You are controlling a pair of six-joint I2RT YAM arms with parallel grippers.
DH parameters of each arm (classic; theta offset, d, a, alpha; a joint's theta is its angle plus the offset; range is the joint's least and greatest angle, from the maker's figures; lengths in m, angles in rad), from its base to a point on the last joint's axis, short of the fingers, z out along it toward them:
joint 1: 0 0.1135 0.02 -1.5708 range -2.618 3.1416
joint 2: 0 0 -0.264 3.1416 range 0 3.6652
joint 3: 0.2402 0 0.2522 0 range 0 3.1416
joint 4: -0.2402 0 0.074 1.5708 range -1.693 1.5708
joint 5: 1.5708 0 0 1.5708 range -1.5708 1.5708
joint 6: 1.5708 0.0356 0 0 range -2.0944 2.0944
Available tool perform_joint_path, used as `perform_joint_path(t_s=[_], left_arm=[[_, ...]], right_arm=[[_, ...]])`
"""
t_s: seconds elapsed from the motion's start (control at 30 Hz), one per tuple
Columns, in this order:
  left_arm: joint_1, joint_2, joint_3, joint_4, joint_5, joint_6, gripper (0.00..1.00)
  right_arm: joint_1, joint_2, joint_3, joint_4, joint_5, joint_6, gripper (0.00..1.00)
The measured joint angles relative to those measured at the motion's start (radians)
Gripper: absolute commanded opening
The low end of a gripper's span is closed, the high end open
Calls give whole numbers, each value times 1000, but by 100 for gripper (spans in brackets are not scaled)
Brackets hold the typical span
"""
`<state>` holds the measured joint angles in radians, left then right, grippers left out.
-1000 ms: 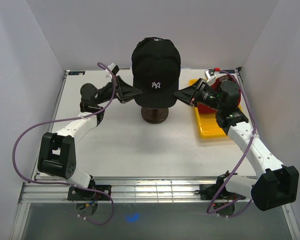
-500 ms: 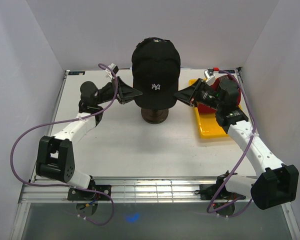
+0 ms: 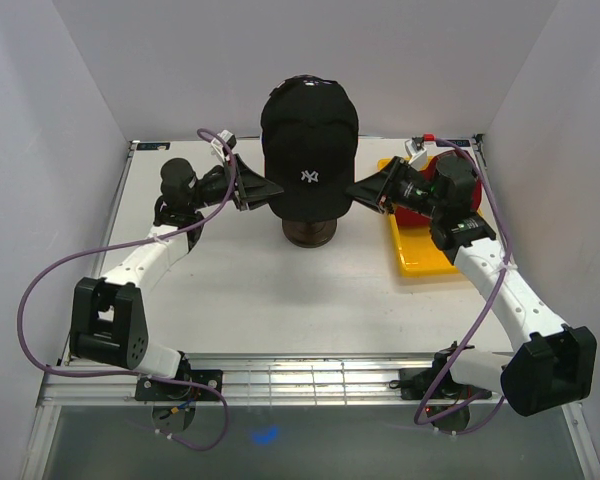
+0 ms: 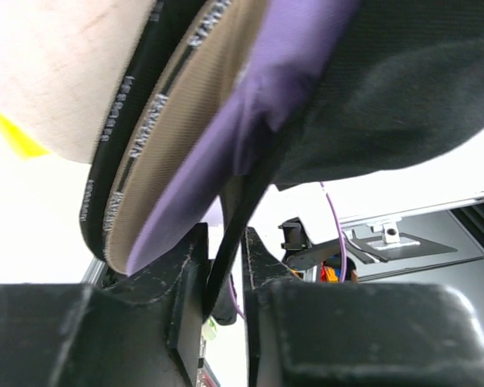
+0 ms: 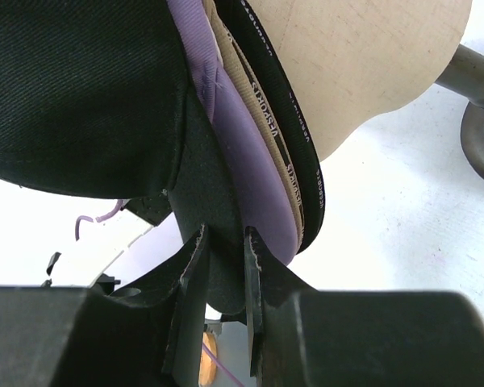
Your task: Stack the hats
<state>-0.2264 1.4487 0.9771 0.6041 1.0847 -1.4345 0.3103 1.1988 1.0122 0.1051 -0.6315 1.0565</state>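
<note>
The top camera sits high behind the arm bases. It looks down and forward across the white surface (image 3: 230, 290) to the back wall, from far enough off to take in both arms whole. Each wrist camera sits just behind its own gripper and looks along the fingers from very close. The left one faces inward and somewhat downward, with the left gripper (image 4: 224, 242) filling the lower frame under the black cap (image 4: 403, 89). The right one mirrors it, with the right gripper (image 5: 224, 242) low in frame. All three views share the capped dummy head (image 5: 371, 64), and the wrist views catch its underside from opposite sides.
</note>
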Motion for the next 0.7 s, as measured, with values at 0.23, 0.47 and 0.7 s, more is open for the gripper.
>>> perform_joint_path(t_s=[0.23,0.47,0.7], left_arm=[[18,-7,9,-88,16,53,41],[28,-9,50,-204,34,124,43],[40,-17,95,-379,37,245,43]], right_arm=[[2,1,0,0,0,-10,8],[1,1,0,-1,1,-12,8],[-2,4,1,-3,0,-14,8]])
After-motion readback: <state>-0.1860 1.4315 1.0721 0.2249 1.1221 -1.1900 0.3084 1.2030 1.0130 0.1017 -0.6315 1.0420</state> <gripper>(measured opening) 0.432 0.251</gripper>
